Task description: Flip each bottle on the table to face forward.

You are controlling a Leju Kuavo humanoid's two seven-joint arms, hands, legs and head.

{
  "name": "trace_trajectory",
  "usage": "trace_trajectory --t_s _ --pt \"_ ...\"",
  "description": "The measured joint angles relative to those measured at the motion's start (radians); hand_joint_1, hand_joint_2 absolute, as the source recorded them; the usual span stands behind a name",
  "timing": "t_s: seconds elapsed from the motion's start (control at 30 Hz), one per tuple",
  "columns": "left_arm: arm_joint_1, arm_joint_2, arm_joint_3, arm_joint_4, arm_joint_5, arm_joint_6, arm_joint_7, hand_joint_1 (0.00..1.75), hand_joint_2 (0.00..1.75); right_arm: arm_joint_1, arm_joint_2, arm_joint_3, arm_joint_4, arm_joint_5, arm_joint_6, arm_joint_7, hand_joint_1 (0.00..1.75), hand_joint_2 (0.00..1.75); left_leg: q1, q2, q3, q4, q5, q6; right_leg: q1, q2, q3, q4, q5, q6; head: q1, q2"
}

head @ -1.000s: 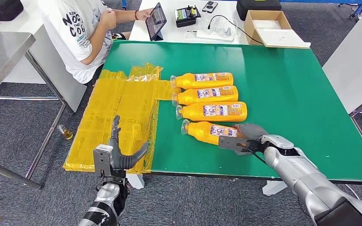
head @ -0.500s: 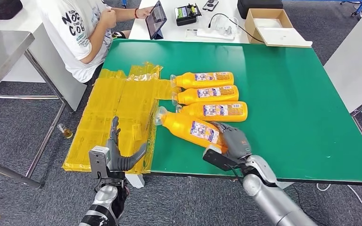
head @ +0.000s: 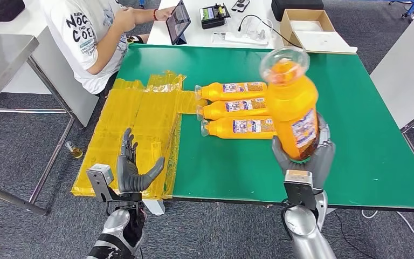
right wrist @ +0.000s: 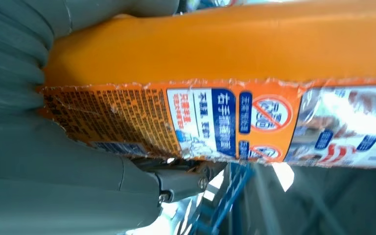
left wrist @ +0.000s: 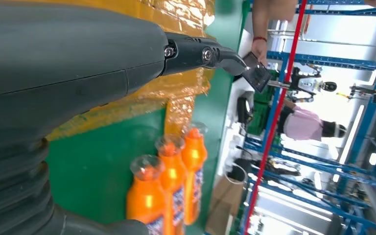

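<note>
Orange bottle (head: 292,105) gripped upright in right robot hand (head: 302,157), mid-flip (left robot hand (head: 132,171) open, empty). Next: turn label forward, lay beside other bottles (head: 236,109) beyond.

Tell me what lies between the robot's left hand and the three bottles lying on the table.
In the head view, crinkled yellow plastic sheeting and a strip of bare green table lie between the left hand and the three lying bottles.
</note>
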Motion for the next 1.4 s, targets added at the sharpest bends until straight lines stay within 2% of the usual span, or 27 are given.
trace_trajectory --t_s 0.1,0.27,0.4,0.5,0.67,1.13,1.4 --pt "0.0 0.004 -0.003 -0.026 0.056 -0.045 0.022 0.0 1.75 0.021 0.018 -0.029 -0.026 -0.037 0.004 -0.017 1.75 1.75 0.0 0.0 0.0 0.0 0.0 0.0 0.0 0.0 0.0 0.0 0.0 0.0 0.0 0.0" --pt "-0.002 0.028 -0.026 -0.049 0.181 -0.234 0.097 0.0 1.75 0.038 0.043 -0.059 -0.019 -0.089 0.058 -0.056 1.75 1.75 0.0 0.0 0.0 0.0 0.0 0.0 0.0 0.0 0.0 0.0 0.0 0.0 0.0 0.0" --pt "-0.019 0.058 -0.052 -0.041 0.231 -0.384 0.123 0.0 1.75 0.039 0.073 -0.053 0.067 -0.102 0.131 -0.085 1.75 1.75 0.001 0.0 0.0 0.0 0.0 0.0 0.001 0.0 0.0 0.0 0.0 0.0 0.0 0.0" --pt "-0.034 0.071 -0.071 -0.026 0.242 -0.443 0.131 0.0 1.75 0.041 0.1 -0.019 0.145 -0.113 0.16 -0.09 1.75 1.75 0.001 0.0 0.0 0.0 0.0 0.0 0.001 0.0 -0.001 0.0 0.0 0.0 0.0 0.0" --pt "-0.045 0.086 -0.089 -0.01 0.243 -0.453 0.133 0.0 1.75 0.041 0.126 0.014 0.219 -0.123 0.163 -0.091 1.75 1.75 0.001 0.0 -0.001 0.0 0.001 0.0 0.0 0.0 -0.001 0.0 0.0 0.0 0.0 0.0" --pt "-0.055 0.102 -0.105 0.001 0.244 -0.471 0.137 0.0 1.75 0.034 0.142 0.042 0.299 -0.116 0.189 -0.092 1.75 1.75 0.001 0.0 -0.002 0.0 0.0 0.0 0.0 0.0 -0.002 0.0 0.0 0.0 0.0 0.0" --pt "-0.089 0.103 -0.149 0.036 0.242 -0.504 0.144 0.0 1.75 -0.045 0.207 0.182 0.531 -0.082 0.194 -0.092 1.75 1.75 0.001 0.0 -0.002 0.0 0.001 -0.001 0.001 0.0 -0.002 0.0 0.0 0.0 0.0 0.0"
